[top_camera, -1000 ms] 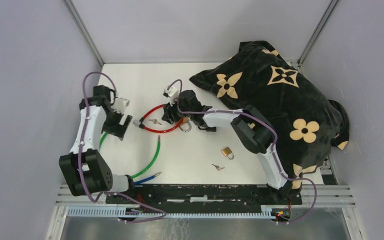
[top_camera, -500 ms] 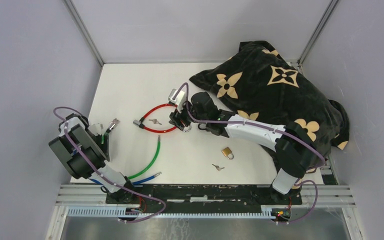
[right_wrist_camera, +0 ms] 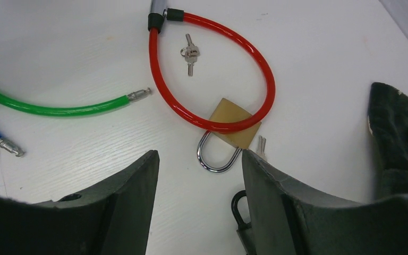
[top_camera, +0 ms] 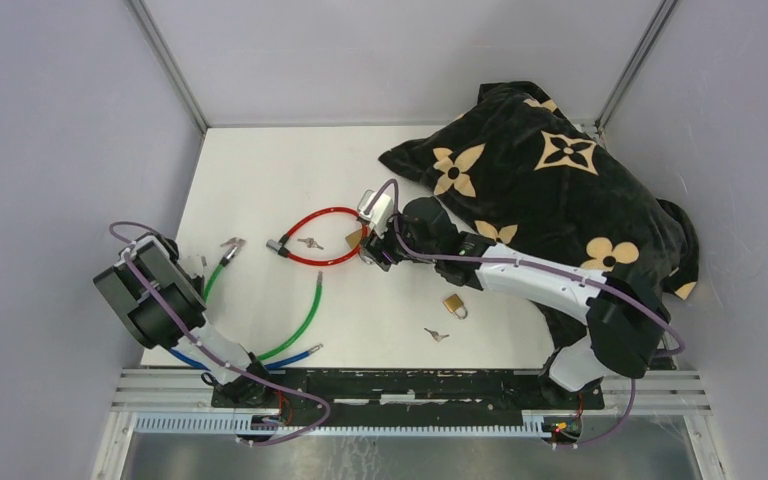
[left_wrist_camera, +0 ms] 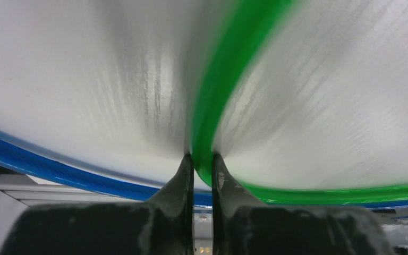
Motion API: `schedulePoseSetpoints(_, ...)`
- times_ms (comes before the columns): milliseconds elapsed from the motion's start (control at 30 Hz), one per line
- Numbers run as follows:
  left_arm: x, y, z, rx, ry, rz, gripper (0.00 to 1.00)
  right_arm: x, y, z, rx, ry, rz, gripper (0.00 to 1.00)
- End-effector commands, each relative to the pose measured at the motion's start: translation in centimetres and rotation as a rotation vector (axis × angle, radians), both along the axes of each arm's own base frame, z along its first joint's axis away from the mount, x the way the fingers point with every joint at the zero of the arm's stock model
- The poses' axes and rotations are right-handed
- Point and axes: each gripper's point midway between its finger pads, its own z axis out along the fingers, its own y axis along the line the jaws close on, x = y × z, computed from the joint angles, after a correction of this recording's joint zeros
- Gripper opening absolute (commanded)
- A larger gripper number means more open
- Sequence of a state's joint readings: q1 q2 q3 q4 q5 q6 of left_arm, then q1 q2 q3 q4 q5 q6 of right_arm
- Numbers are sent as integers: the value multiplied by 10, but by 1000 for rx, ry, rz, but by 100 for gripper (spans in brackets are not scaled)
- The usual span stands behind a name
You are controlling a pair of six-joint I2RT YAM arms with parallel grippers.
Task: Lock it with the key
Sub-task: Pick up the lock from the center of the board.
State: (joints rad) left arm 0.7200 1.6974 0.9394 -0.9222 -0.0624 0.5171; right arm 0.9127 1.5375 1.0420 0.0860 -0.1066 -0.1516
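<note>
- The left arm is folding back into the near-left corner, away from the red cable. Its jaws are narrowing to a slit, with the green cable blurred right at their tips; gripped or merely behind them, I cannot tell.
- The brass padlock is lying on the bench, the red cable crossing over its body and a key at its corner.
- The right arm is drawing back, jaws wide and empty above the padlock. Nothing is holding the key, so turning it probably needs a fresh grasp.
</note>
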Motion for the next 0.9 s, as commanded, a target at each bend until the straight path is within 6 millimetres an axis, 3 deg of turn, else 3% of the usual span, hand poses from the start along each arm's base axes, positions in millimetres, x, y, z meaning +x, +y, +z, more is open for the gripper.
schedulePoseSetpoints(0,19,8,-17,7,-98,-10,2,0,-12,26,25,-67,-28,64)
schedulePoseSetpoints(100,37,15,10,37,-199,-40,2,-6,-14,37,40,-74,-8,64)
schedulePoseSetpoints(200,57,9,50,19,-336,-139,2,-14,-15,55,66,-103,29,66)
schedulePoseSetpoints(500,104,-18,150,284,-492,-630,2,-25,-21,90,124,-101,206,70)
schedulePoseSetpoints(567,119,-33,179,370,-546,-736,2,-24,-21,99,149,-102,250,71)
schedulePoseSetpoints(700,142,-82,222,461,-656,-944,2,-22,-15,115,156,-126,309,72)
schedulePoseSetpoints(867,146,-146,251,576,-724,-1209,2,-36,2,116,205,-43,428,75)
